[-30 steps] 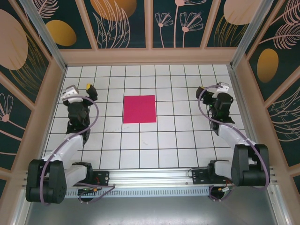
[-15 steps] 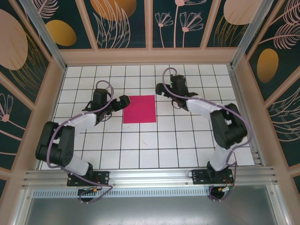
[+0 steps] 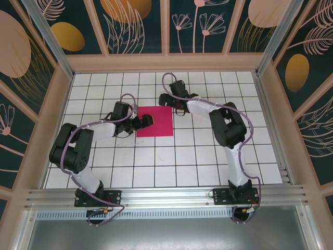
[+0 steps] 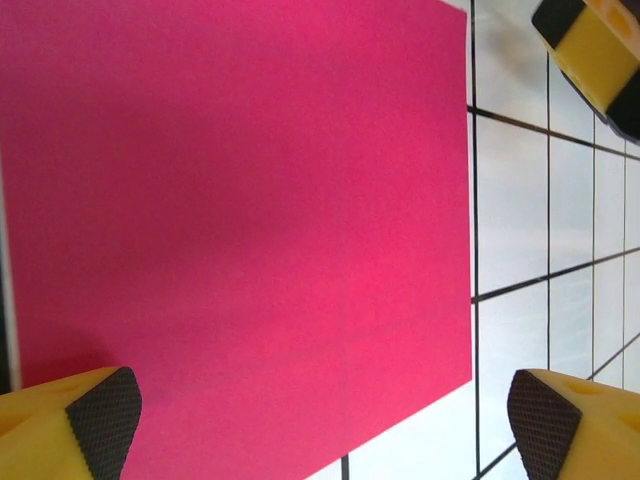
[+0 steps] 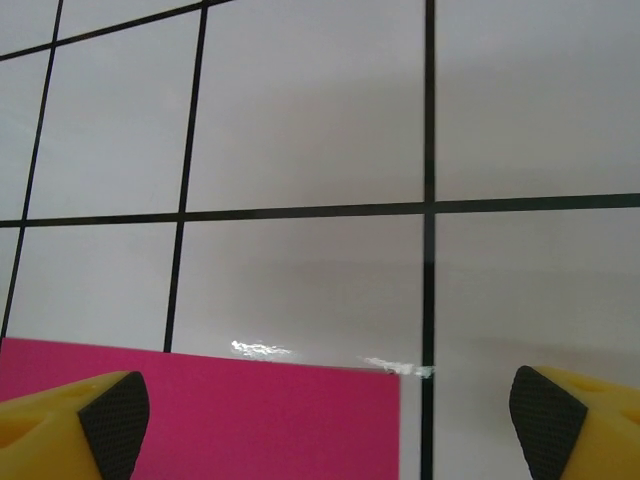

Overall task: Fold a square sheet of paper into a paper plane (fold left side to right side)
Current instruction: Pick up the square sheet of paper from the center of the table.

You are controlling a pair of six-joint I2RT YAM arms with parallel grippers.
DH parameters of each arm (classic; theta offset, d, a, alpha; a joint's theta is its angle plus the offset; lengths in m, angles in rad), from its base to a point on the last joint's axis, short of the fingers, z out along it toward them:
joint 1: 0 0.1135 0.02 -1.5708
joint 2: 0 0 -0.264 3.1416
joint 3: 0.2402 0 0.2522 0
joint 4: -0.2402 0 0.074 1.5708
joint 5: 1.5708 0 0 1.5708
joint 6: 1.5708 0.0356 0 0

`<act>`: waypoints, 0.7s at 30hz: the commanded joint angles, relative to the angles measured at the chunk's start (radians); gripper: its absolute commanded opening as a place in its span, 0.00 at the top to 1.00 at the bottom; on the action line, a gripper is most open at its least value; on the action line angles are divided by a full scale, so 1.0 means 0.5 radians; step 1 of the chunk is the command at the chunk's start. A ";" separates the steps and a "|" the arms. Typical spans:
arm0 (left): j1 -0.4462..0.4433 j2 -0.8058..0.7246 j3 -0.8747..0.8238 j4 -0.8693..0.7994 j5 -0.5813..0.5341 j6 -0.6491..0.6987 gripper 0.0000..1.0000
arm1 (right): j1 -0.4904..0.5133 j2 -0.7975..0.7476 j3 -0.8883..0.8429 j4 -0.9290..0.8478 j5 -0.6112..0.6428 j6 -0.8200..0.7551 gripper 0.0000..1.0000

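Note:
The square sheet of paper (image 3: pixel 154 121) lies flat and magenta-pink on the white grid table, with no crease showing. No paper plane is in view. My left gripper (image 3: pixel 146 121) hovers open over the sheet's left part; in the left wrist view its yellow fingertips (image 4: pixel 98 418) straddle the sheet (image 4: pixel 240 220), nothing held. My right gripper (image 3: pixel 165 101) stands open just beyond the sheet's far edge. In the right wrist view a corner of the sheet (image 5: pixel 220 415) lies between its fingertips (image 5: pixel 112 412). Left gripper (image 4: pixel 322 425) and right gripper (image 5: pixel 330 420) both stand wide.
The table (image 3: pixel 197 151) is white tiles with black grid lines, boxed in by wooden rails and patterned walls (image 3: pixel 166 61). A finger of the right gripper (image 4: pixel 598 50) shows in the left wrist view's top right corner. Both arms stretch inward across the table.
Both arms have swung in from the table's sides to the pink sheet, the left to its left edge, the right to its far edge. The sheet has not moved. Jaws stay open.

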 commanded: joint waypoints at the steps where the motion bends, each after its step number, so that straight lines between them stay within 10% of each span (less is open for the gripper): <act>1: -0.011 0.042 -0.001 -0.044 0.032 -0.007 0.04 | 0.031 0.068 0.116 -0.110 -0.062 0.003 0.06; 21: -0.014 0.158 0.015 -0.160 -0.093 0.050 0.04 | 0.163 0.204 0.168 -0.293 -0.228 -0.025 0.09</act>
